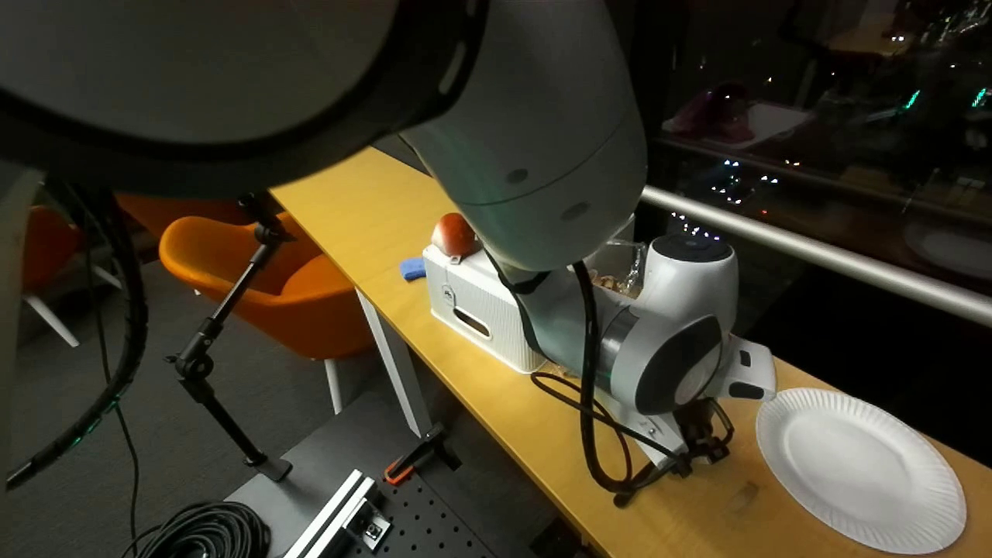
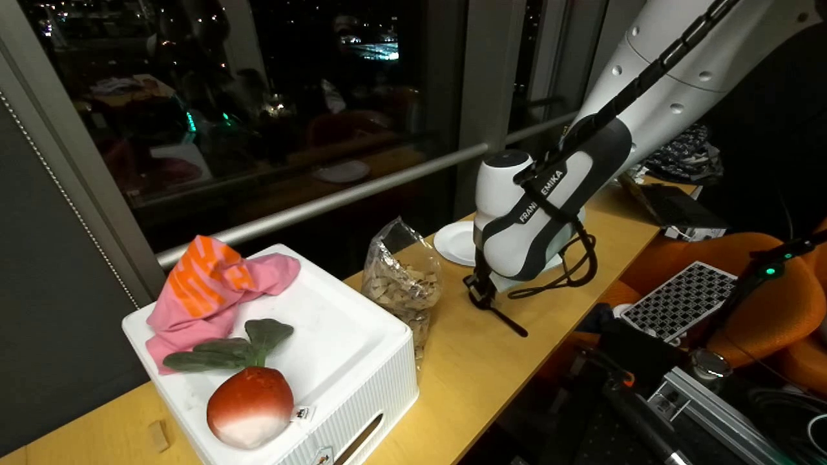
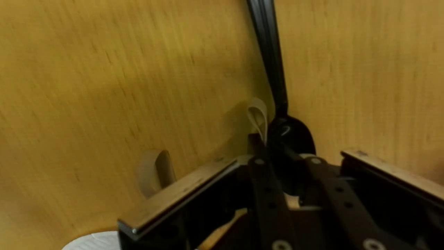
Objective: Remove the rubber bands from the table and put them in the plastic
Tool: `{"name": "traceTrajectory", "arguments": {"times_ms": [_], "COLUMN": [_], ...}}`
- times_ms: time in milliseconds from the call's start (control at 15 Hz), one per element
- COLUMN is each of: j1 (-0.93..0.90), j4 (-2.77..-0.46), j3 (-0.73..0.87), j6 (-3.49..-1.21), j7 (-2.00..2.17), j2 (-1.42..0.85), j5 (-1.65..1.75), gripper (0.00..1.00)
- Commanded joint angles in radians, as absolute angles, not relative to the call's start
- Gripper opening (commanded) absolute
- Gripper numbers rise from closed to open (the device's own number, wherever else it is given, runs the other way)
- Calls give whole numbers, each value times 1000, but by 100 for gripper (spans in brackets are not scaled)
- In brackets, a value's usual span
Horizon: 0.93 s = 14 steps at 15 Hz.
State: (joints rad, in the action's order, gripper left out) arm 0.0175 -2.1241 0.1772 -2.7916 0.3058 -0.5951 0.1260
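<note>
In the wrist view my gripper (image 3: 269,147) is low over the table, its fingertips together on a tan rubber band (image 3: 257,108). The band's loop sticks out past the tips. Another rubber band (image 3: 147,172) lies on the table (image 3: 86,86) to the left of the fingers. The clear plastic bag (image 2: 404,284) with a tan-brown tangle inside stands beside the white box, apart from my gripper (image 2: 481,294). It is partly hidden behind the arm in an exterior view (image 1: 620,271). My gripper also shows there (image 1: 707,443), partly hidden.
A black spoon (image 3: 269,45) lies directly under the fingertips. A white plate (image 1: 860,473) lies beside the gripper. A white box (image 2: 349,342) carries a pink-orange cloth (image 2: 194,303) and a red-white plush (image 2: 252,407). A metal rail (image 2: 349,197) runs along the window side.
</note>
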Motion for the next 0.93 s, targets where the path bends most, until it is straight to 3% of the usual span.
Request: {"name": "traceTrajectory", "arguments": {"times_ms": [0,467,533,867], "j1": [4,-32,-34,-16], "j4": [-2113,-2103,-2111,-2136], "j3": [145,120,122,135], "j6": [-2797,-2787,-2791,-2791], "j7": [264,256,257,241], "j2": [-584,-554,-545,-513], "j5": [81,80,81,83], "gripper": [2,6,2,2]}}
